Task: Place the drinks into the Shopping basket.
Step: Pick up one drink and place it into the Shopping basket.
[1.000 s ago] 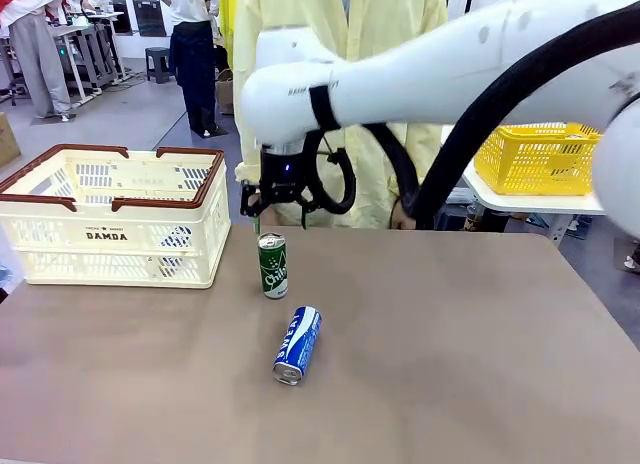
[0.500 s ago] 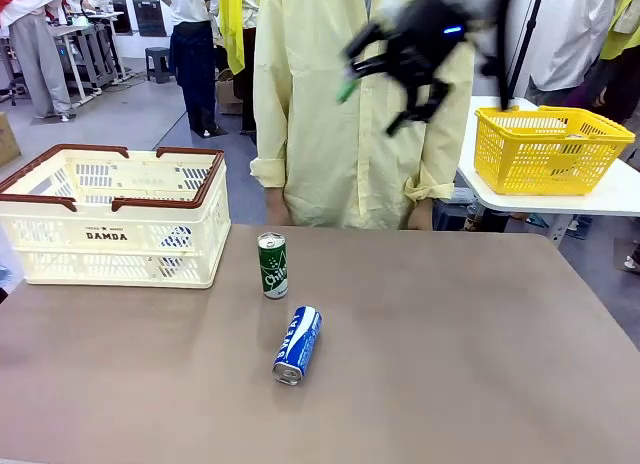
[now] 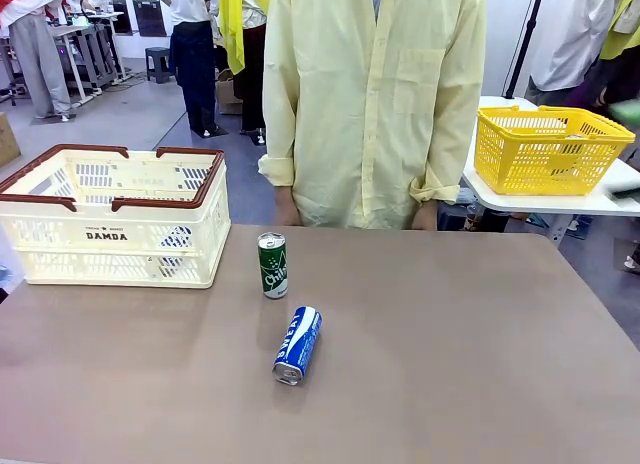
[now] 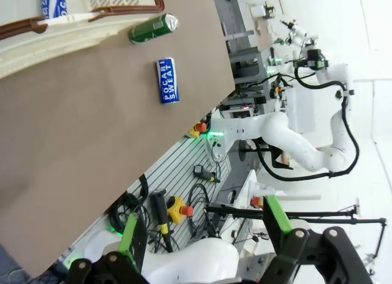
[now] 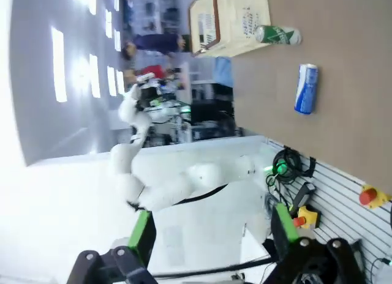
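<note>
The left tool (image 4: 202, 220) and right tool (image 5: 212, 226) gape wide — green can (image 4: 153, 28) and blue can (image 4: 166, 81) lie far off.

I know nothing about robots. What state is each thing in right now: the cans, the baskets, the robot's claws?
green can: standing upright on the table, outside the baskets.
blue can: lying on its side on the table.
Shopping basket: upright on the table, open-topped.
yellow mesh basket: upright, contents hidden.
left gripper: open, empty.
right gripper: open, empty.
</note>
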